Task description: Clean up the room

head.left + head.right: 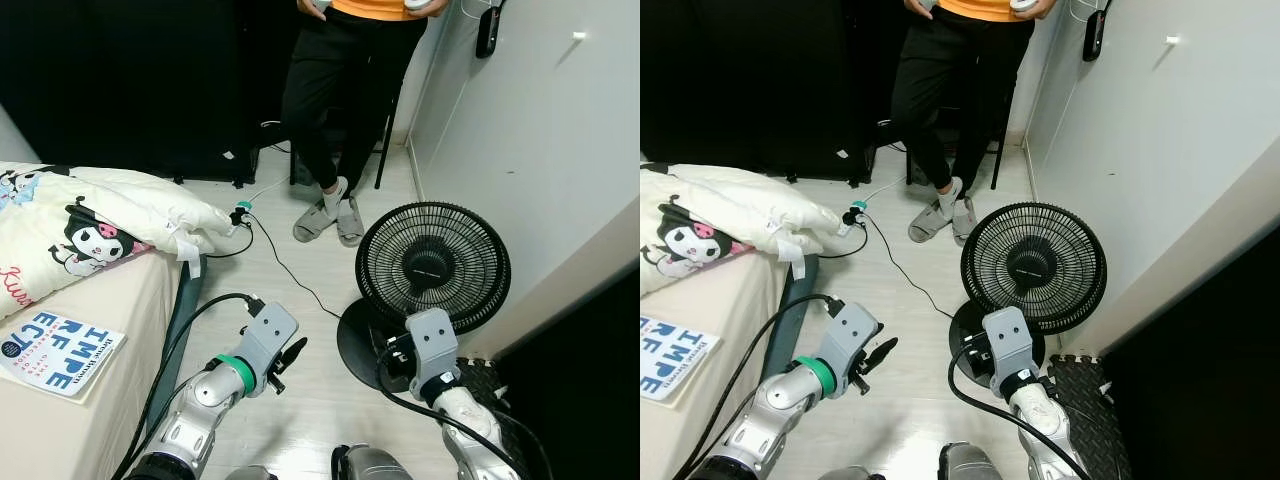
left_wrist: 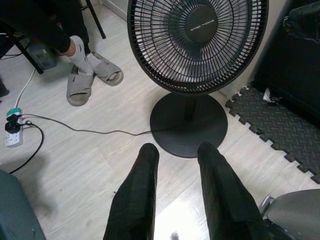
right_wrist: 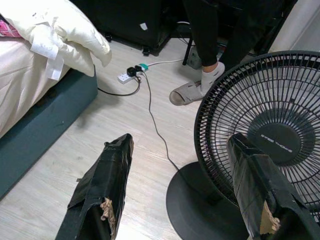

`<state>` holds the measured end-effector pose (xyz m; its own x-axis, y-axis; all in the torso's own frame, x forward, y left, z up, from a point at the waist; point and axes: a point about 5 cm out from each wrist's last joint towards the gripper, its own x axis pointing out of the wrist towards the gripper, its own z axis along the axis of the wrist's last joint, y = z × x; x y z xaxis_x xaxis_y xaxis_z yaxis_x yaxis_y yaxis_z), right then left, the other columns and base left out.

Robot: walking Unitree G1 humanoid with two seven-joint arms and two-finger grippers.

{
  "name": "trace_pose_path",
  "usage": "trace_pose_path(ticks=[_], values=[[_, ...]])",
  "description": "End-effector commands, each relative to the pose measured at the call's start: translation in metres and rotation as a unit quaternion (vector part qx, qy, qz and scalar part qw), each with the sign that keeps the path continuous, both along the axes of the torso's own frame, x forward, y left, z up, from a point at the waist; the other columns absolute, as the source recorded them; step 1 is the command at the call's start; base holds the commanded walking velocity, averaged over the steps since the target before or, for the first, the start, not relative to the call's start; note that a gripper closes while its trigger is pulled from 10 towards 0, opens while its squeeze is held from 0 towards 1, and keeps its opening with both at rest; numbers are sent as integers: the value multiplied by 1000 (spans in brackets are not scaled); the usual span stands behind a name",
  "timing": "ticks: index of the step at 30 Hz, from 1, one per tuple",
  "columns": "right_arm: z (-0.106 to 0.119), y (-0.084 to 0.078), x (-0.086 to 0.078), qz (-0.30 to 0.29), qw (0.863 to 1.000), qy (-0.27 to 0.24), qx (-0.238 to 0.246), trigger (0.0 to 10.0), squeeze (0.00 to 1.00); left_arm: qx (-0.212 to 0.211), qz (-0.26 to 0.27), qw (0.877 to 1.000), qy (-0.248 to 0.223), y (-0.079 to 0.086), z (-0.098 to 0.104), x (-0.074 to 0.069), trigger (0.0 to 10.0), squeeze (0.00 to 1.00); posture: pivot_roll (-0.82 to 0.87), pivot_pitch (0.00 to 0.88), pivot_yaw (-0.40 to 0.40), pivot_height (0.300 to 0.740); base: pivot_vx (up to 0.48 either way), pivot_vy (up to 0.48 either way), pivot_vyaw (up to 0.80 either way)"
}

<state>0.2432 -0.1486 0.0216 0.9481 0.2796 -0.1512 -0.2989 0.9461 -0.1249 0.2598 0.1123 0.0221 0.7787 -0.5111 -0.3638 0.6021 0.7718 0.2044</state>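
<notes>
While both hands gape, fan hugs wall.

A home bedroom: bed with cartoon pillow (fan standing nearby).

silver arms, grey boxy wrist housings, a green band on the left wrist, black cables, two black-fingered hands: left hand, right hand.
</notes>
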Motion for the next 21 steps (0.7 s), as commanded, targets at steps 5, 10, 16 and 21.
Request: trace_pose_path(ticks=[5,10,16,21], values=[[-2,-2,-2,-8,1000,9,6,10000,0,1,-3,1000,7,0,-1,0,10000,0,-120,28,24,740,0,0,0],[-2,-3,-2,-8,1000,10,5,10000,0,0,-4,1000,8,-1,-1,0,10000,0,-122,29,22,740,0,0,0],[-2,-4,-1,-8,1000,11,4,10000,0,-1,-5,1000,9,-2,-1,0,10000,0,-122,28,18,740,0,0,0],[-3,-5,-1,-6,1000,12,3,10000,0,-2,-5,1000,9,-3,-1,0,10000,0,-122,24,15,740,0,0,0]])
